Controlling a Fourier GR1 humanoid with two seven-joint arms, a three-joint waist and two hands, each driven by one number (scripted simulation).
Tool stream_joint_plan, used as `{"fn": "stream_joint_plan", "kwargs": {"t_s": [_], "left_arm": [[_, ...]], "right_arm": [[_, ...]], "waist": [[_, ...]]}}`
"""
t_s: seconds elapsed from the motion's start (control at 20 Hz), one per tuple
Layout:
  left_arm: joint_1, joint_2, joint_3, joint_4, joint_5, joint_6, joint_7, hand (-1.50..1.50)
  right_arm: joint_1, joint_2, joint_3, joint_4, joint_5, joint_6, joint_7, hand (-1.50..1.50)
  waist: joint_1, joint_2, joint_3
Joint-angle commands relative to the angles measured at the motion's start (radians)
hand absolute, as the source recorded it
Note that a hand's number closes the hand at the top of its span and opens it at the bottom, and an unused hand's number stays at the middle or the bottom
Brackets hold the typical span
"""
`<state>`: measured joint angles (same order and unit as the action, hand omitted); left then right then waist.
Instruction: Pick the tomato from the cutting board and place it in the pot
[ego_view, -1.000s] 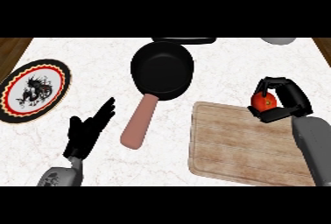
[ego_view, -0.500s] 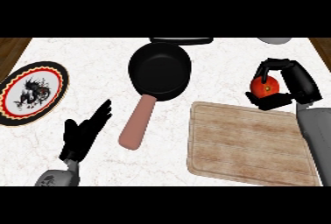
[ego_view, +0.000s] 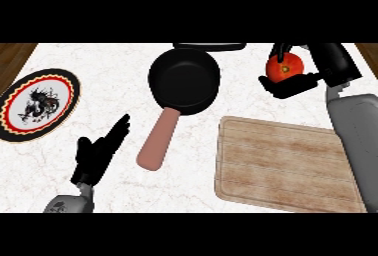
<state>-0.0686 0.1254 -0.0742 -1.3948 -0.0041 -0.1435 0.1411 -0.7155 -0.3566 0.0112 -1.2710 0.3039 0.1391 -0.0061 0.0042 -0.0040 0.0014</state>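
Head view shows the right hand (ego_view: 310, 75) at the upper right of the frame, its fingers (ego_view: 289, 86) curled around the tomato (ego_view: 284, 67), which it holds above the white marbled table (ego_view: 111, 90), beyond the far edge of the cutting board (ego_view: 284, 160). Compared with a second ago, the hand has carried the tomato up the frame and away from the board, which now lies bare at the lower right. That suggests the pick is done and the carry is under way, with the placing still ahead. The tomato looks red, round and glossy, with a small dark stem spot at its top, partly hidden by the black fingers. To its left sits the black pan (ego_view: 184, 80), its pinkish handle (ego_view: 159, 142) pointing toward the lower left; the tomato is still well to the right of the pan, not yet over it. The left hand (ego_view: 100, 152) rests open at the lower left, fingers straight, as before. A patterned plate (ego_view: 37, 105) lies at the left edge.
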Motion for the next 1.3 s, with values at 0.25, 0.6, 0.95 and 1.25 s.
{"fn": "stream_joint_plan", "kwargs": {"t_s": [0.25,0.6,0.95,1.25], "left_arm": [[-0.047,0.037,0.055,0.032,0.050,-0.059,0.022,0.00],[-0.046,0.012,0.027,0.047,0.010,-0.042,-0.004,0.00],[-0.025,0.016,0.025,0.044,0.020,-0.059,-0.005,0.00],[-0.044,0.019,0.012,0.009,0.005,-0.055,0.029,0.00]], "right_arm": [[-0.295,0.090,0.106,0.147,0.141,0.039,0.231,1.50],[-0.482,0.203,0.140,0.445,0.246,-0.006,0.192,1.50],[-0.541,0.227,0.352,0.618,0.511,-0.042,0.262,1.50],[-0.633,0.333,0.306,0.852,0.468,0.150,0.378,1.50]], "waist": [[0.013,0.007,-0.002],[0.022,0.011,-0.002],[0.044,0.020,-0.004],[0.055,0.020,-0.003]]}}
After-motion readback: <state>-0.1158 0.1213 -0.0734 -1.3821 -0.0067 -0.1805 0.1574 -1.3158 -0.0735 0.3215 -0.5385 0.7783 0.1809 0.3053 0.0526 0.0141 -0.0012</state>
